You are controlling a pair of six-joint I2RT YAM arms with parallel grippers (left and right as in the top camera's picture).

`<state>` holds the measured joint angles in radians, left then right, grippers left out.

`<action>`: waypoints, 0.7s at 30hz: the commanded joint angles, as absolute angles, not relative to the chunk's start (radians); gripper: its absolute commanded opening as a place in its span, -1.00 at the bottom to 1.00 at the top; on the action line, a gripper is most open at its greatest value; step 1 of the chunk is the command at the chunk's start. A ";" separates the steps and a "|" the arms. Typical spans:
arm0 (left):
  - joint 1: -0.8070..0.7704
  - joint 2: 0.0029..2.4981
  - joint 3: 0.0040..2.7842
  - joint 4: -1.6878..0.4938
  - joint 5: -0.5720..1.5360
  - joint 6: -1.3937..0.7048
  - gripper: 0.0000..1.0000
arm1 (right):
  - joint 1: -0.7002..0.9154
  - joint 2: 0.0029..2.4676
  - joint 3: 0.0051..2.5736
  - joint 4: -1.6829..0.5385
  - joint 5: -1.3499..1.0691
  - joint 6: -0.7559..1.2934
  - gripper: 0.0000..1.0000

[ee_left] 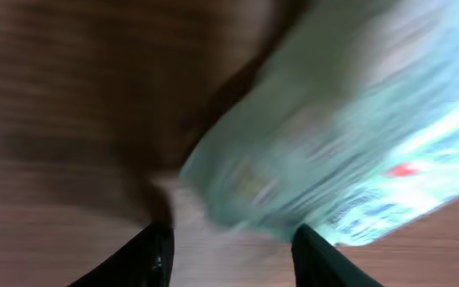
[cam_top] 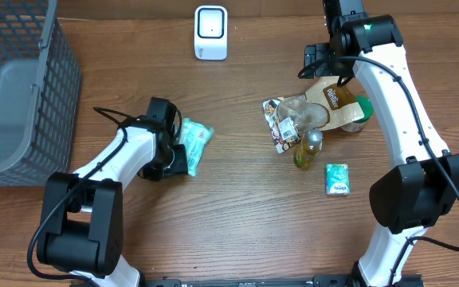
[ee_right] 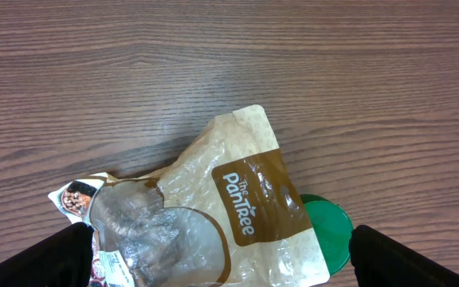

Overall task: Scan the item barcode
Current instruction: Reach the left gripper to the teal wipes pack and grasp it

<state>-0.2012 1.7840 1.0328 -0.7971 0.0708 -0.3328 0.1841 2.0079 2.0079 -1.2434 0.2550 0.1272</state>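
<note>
Wooden table, left jaws part open at teal packet, right jaws wide open over bag

The brown and clear bag says "The PanTree" in white letters. Nothing else here is sharp enough to read.

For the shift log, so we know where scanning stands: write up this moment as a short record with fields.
left gripper: jaws part open at teal packet
right gripper: jaws open, empty, over PanTree bag
white scanner: far side, nothing held to it
grey basket: far left
other items by right arm: green lid, bottle, small teal box
</note>
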 commanded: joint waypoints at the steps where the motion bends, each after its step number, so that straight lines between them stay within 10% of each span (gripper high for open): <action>1: -0.202 1.804 1.083 -0.840 -0.082 -0.258 0.09 | 0.182 2.011 2.009 -1.240 0.269 0.134 1.00; 10: -0.202 1.804 1.304 -1.033 0.033 -0.234 0.24 | 0.182 2.011 2.009 -1.240 0.269 0.134 1.00; 14: -0.202 1.804 1.354 -1.024 0.091 -0.219 0.81 | 0.182 2.011 2.009 -1.240 0.269 0.134 1.00; 21: -0.202 1.834 1.345 -0.982 0.140 -0.083 0.50 | 0.182 2.011 2.009 -1.240 0.269 0.134 1.00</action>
